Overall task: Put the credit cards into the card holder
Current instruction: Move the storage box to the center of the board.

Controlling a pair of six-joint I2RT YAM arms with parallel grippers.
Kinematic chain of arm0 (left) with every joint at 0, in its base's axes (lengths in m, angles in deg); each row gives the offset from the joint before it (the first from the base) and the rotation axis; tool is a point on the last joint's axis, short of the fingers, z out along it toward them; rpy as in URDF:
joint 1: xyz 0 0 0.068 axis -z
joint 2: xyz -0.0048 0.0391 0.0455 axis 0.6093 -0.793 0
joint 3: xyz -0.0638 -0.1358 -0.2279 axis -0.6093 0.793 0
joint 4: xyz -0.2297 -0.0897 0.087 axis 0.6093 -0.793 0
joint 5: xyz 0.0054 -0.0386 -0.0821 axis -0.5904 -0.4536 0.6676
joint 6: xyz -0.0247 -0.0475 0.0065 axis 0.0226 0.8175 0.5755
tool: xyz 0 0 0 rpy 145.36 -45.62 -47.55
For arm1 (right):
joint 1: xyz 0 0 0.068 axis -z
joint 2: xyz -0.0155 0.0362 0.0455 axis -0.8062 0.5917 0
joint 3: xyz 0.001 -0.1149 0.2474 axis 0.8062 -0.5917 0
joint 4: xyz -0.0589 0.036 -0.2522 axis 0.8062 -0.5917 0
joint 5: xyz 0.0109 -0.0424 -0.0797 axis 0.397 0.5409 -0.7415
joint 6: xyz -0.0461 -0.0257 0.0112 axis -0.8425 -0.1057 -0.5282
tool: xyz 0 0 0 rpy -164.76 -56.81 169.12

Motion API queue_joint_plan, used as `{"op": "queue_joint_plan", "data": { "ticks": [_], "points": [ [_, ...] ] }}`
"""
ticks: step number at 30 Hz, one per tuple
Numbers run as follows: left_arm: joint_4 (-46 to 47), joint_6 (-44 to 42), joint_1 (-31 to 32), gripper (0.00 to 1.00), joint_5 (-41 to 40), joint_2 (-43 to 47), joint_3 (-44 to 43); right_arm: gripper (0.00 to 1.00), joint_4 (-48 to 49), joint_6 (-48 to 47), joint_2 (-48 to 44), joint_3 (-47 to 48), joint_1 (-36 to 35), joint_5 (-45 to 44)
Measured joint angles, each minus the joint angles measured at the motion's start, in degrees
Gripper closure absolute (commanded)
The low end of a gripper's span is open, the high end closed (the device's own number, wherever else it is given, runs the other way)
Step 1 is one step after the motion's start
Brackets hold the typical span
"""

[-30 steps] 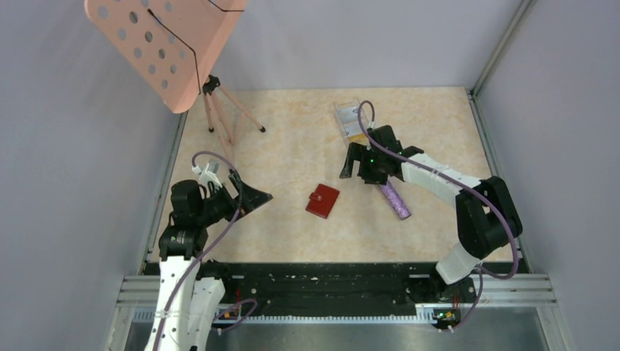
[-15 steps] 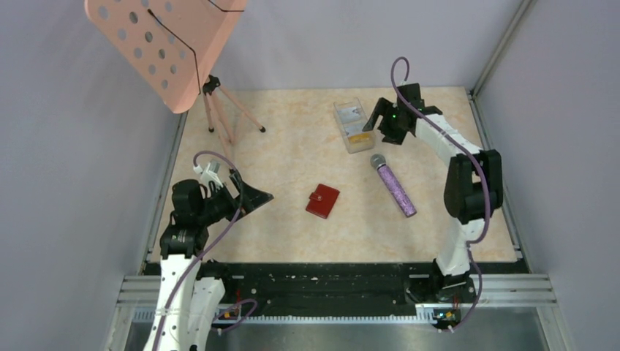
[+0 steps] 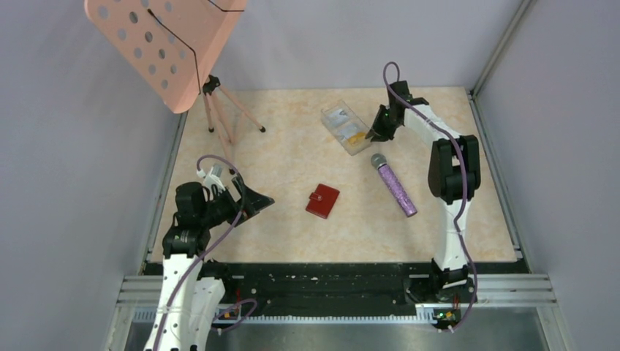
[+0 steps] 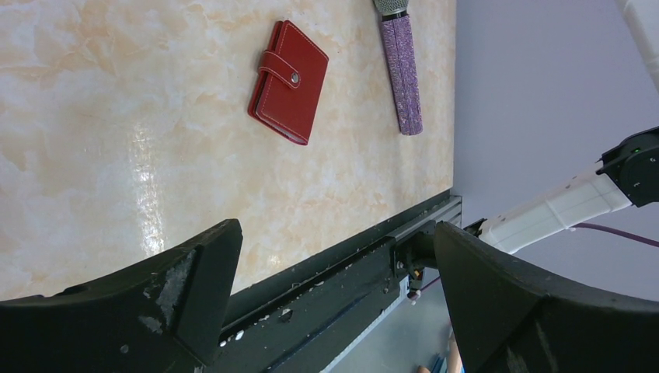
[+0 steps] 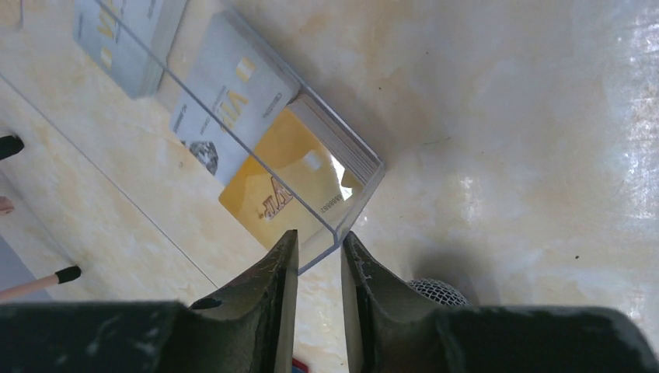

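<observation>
Credit cards (image 5: 287,186) are sitting in the clear box (image 5: 342,221), upper middle of the overhead shot. In the wrist view the yellow one is right above my right gripper (image 5: 319,237). The box runs upper-left to lower-right, and that gripper looks pinched down narrow on its near corner wall. The red wallet (image 3: 322,201) is down at centre, nearer my left gripper (image 4: 336,229), which hangs wide open at lower left.

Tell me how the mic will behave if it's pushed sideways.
The mic lies on its side, a round body on a glossy table, so it will probably roll. Its head looks wider than the handle, so it may curve rather than roll straight. The glittery handle looks textured, so it is likely not slippery to grip.
</observation>
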Motion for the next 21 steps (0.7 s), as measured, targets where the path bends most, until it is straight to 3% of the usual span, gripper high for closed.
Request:
{"op": "queue_joint_plan", "data": {
  "ticks": [4,8,21],
  "points": [
    [0.0,0.0,0.0,0.01,0.0,0.0,0.1,0.94,-2.0,-0.9,2.1,4.2,-0.5,-0.4],
    [0.0,0.0,0.0,0.01,0.0,0.0,0.3,1.0,-4.7,-2.6,4.2,8.4,-1.9,-1.6],
    [-0.5,0.1,0.0,0.01,-0.9,0.0,1.3,1.0,-7.4,-6.2,4.9,10.2,-10.8,-3.1]
  ]
}}
